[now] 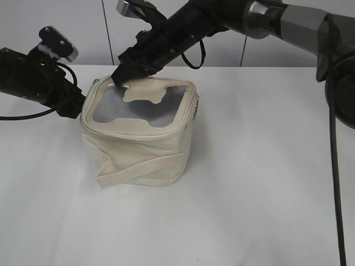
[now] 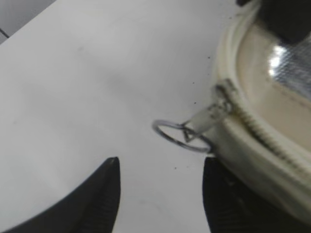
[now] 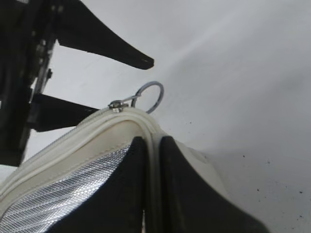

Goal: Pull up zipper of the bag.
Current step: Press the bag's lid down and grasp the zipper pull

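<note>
The cream bag stands on the white table with its grey mesh top facing up. The zipper runs round its top rim. A slider with a silver ring pull sticks out at the bag's back left corner; the ring also shows in the right wrist view. My left gripper is open, with the ring just ahead of its fingertips and the right finger against the bag's side. My right gripper is shut on the bag's top rim near that corner; it also shows in the exterior view.
The white table stretches to the right and in front of the bag. The wide cream strap hangs across the bag's front. A second slider sits on the bag's right side. A pale wall stands behind.
</note>
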You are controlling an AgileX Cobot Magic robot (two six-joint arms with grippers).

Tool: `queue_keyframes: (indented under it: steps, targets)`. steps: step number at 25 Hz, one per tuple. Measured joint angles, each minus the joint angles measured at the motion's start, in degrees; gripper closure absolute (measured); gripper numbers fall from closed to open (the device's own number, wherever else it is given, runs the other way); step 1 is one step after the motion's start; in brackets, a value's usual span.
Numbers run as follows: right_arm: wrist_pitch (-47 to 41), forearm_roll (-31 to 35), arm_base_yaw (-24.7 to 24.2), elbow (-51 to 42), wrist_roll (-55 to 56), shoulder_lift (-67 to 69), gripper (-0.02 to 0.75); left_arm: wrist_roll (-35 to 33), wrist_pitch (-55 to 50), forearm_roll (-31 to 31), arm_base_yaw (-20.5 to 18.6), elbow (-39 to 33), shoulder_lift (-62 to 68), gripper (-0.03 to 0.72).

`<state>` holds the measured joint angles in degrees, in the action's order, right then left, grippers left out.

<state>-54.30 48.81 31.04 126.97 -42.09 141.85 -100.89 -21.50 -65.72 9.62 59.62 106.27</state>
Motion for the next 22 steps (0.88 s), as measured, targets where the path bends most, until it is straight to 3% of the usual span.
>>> queue_keyframes:
  steps: [8, 14, 17, 22]
  targets:
    - [0.0, 0.0, 0.0, 0.0, 0.0, 0.0, 0.678, -1.9, 0.7, -0.5, 0.1, 0.5, 0.8, 0.292]
    - [0.0, 0.0, 0.0, 0.0, 0.0, 0.0, 0.678, -8.1, 2.2, -10.0, 0.1, 1.1, 1.7, 0.293]
    - [0.0, 0.0, 0.0, 0.0, 0.0, 0.0, 0.678, -8.6, 2.2, -11.7, 0.1, 3.2, 2.2, 0.293]
    - [0.0, 0.0, 0.0, 0.0, 0.0, 0.0, 0.678, -9.5, 1.5, -7.3, 0.1, 4.0, 2.3, 0.293]
